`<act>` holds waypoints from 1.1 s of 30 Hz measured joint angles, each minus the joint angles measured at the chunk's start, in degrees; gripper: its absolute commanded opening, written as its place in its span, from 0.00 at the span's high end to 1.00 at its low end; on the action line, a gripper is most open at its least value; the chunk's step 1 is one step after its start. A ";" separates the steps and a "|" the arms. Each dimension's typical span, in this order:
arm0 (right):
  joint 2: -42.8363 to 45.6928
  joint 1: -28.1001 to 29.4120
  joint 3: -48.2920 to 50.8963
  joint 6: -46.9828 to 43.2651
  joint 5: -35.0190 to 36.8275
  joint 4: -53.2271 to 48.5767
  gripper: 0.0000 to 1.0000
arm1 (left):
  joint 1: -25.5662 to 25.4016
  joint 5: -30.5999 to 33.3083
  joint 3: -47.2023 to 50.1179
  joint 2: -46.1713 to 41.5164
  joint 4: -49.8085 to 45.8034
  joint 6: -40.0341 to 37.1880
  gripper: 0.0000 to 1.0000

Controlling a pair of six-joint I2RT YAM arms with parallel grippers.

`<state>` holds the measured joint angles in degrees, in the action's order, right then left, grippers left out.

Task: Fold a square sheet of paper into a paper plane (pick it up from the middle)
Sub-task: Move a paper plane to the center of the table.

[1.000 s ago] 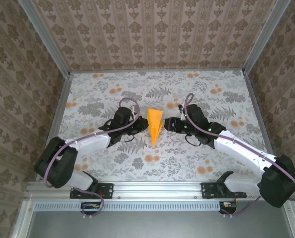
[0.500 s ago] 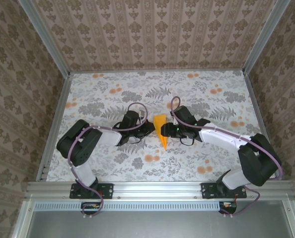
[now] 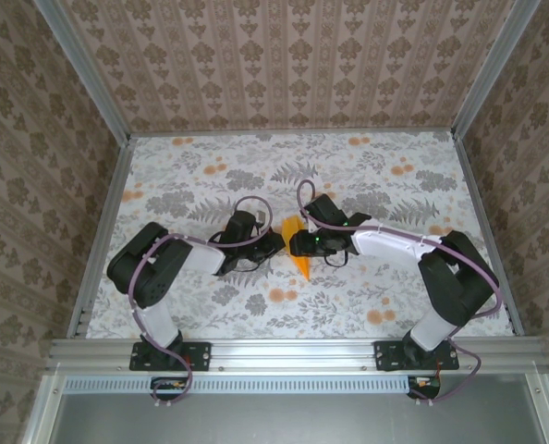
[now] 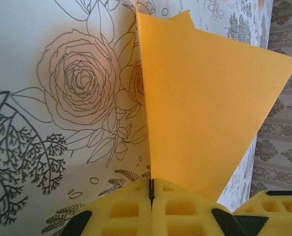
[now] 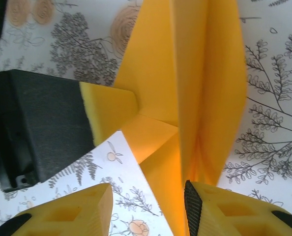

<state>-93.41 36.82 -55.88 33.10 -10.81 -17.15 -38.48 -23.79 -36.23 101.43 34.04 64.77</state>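
The paper plane (image 3: 298,256), a folded orange-yellow dart, stands on edge at the table's middle with its tip toward the near side. My left gripper (image 3: 276,242) is at its left side. In the left wrist view the jaws (image 4: 151,192) are pressed together with the paper plane (image 4: 200,103) rising out of their seam. My right gripper (image 3: 299,243) reaches in from the right and is open. In the right wrist view its fingertips (image 5: 219,209) straddle the paper plane's (image 5: 190,88) folded layers, and the left gripper's yellow finger (image 5: 109,110) pinches a flap.
The table (image 3: 385,185) has a white cloth printed with grey leaves and orange flower blotches. Wallpapered walls with metal rails (image 3: 482,213) enclose it on three sides. Both arms lie low over the centre, elbows toward the near corners.
Both grippers have closed in on the plane from either side. The right gripper has moved left over the plane, and the plane now stands narrower and partly covered.
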 measured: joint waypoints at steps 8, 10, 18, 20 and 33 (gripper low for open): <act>-0.48 0.00 -0.11 -0.37 1.81 -1.75 0.53 | 0.00 -0.02 0.00 0.00 0.09 0.00 1.00; -0.70 0.09 -0.42 -0.42 1.97 -2.01 0.54 | 0.00 -0.02 0.00 0.00 0.09 0.00 1.00; -2.99 0.17 -1.14 -1.27 1.99 -2.51 0.56 | 0.00 -0.04 0.00 0.00 0.09 0.00 1.00; -3.37 0.20 -1.18 -1.46 1.88 -2.56 0.56 | 0.00 -0.04 0.00 0.00 0.09 0.00 1.00; -6.80 1.73 -2.71 -2.05 1.42 -2.86 0.51 | 0.00 -0.46 0.00 0.02 0.09 0.00 1.00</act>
<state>-100.20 38.54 -58.59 31.05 -9.39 -20.01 -38.48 -24.25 -36.23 101.45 34.13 64.77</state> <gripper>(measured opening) 0.476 0.060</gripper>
